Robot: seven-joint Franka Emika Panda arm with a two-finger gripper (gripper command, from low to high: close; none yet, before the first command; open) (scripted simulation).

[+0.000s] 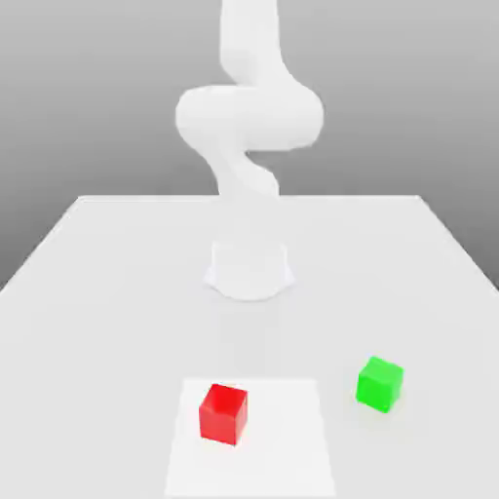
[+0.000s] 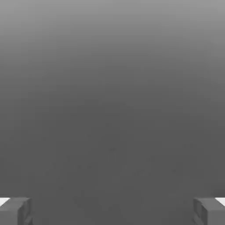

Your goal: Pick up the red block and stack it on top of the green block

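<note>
Fingers [image 2: 112, 212] wide apart in hand view; red block [image 1: 223, 415], green block [image 1: 380, 384] in exterior view

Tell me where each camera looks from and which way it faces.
Exterior view: sits off the arm, above table level, looking down across the table toward the arm and its base, with the red block and green block in front; exact placement can't be told.
Hand view: rides on the hand, facing out past the open, empty gripper into a plain grey backdrop.
Shared: part of the robot, arm in one and gripper in the other, and similar grey shading.
</note>
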